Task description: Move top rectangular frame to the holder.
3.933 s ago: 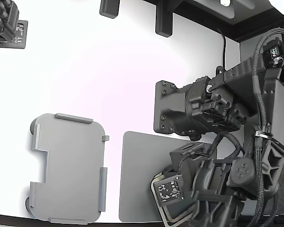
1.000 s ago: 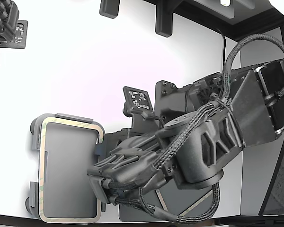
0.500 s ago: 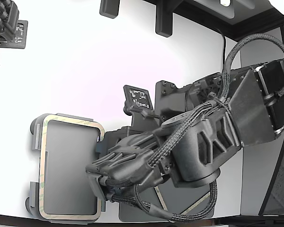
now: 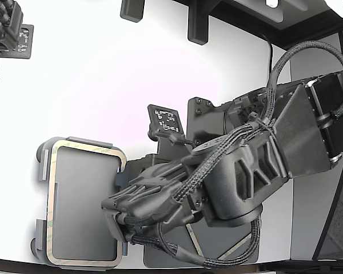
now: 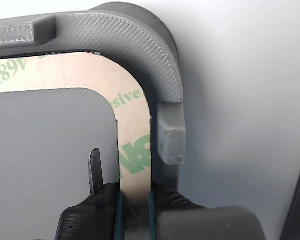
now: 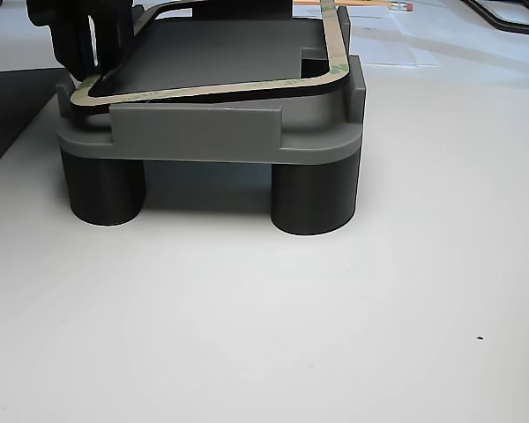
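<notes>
Presently the placing step is under way: the top rectangular frame (image 4: 51, 171) lies over the holder (image 4: 41, 154) at the exterior view's lower left, and the hand (image 5: 135, 200) grips it by one long side. In the wrist view the two fingers (image 5: 92, 170) are closed narrowly on the tan strip, one on its inner edge and one on its outer edge, with green lettering visible on the frame's face. The frame's rounded corner follows the holder's curved raised rim, and a small grey tab (image 5: 171, 135) of the holder stands just beside the frame's outer edge.

The other view shows the holder raised on dark round feet (image 6: 313, 198) above the white worktop (image 6: 335, 335). There the frame appears tilted, lower at the gripped end and standing above the holder's wall at the far corner, so it is judged not fully seated; whether the gripped end touches the holder's floor cannot be told.

The next move, as a judgement, calls for lowering the frame level inside the raised tabs, then spreading the fingers and lifting clear without dragging the thin strip.

In the exterior view a darker grey mat (image 4: 160, 260) lies beneath the arm, and a tan edge, perhaps a second frame (image 4: 234, 249), shows on it, largely hidden by the arm.
</notes>
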You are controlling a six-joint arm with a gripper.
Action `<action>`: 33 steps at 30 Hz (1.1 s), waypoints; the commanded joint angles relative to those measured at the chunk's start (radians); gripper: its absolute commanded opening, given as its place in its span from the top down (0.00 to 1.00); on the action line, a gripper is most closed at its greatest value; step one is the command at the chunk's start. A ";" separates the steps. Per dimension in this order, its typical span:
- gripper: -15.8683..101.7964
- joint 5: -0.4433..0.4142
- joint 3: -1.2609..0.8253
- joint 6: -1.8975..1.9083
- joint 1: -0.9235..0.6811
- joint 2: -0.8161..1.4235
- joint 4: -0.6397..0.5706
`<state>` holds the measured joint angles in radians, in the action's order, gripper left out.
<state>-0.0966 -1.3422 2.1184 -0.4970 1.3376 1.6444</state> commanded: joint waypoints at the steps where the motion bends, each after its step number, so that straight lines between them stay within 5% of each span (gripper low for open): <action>1: 0.89 -0.003 0.023 0.000 0.015 0.020 0.008; 8: 0.59 -0.003 0.023 -0.003 0.015 0.017 0.006; 9: 0.45 -0.003 0.025 -0.005 0.015 0.017 0.006; 10: 0.03 -0.002 0.028 -0.006 0.015 0.015 0.005; 18: 0.02 -0.060 0.124 -0.083 0.006 0.008 0.008; 26: 0.02 -0.350 0.282 -0.607 -0.014 0.175 0.006; 33: 0.02 -0.356 -0.173 -1.310 0.135 0.655 -0.244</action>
<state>-0.4495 -1.1827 1.2579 -0.4218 1.7119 1.5263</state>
